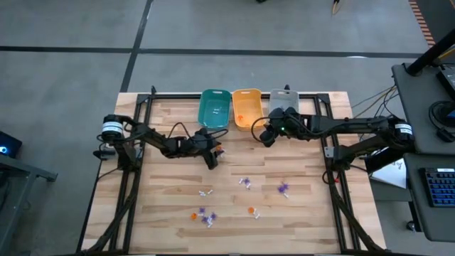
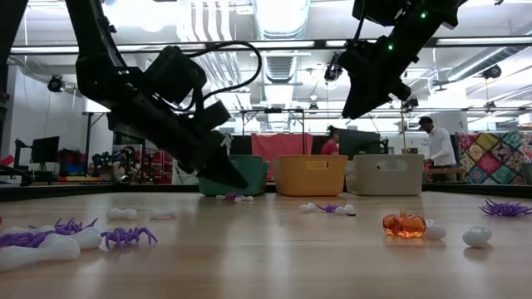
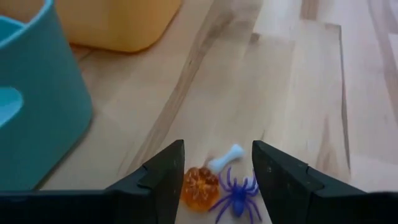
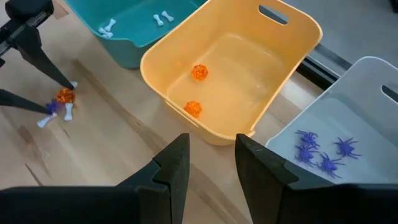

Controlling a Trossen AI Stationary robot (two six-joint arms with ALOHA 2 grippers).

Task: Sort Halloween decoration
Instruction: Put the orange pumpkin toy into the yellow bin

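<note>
My left gripper is open and low over the table, just in front of the teal bin. Between its fingers lie an orange pumpkin, a purple spider and a white bone, all resting on the wood. The right wrist view shows the same cluster. My right gripper hangs open and empty, high above the near rim of the orange bin. The orange bin holds two pumpkins, the grey bin holds purple spiders, and the teal bin holds white bones. My left gripper comes at the cluster slanting down from the table's left. The pumpkin lies right against the inner side of one finger. I cannot tell whether they touch.
More decorations lie loose on the near half of the table: purple ones, white bones, and a mixed group. The three bins stand side by side along the far edge. A black frame borders the tabletop.
</note>
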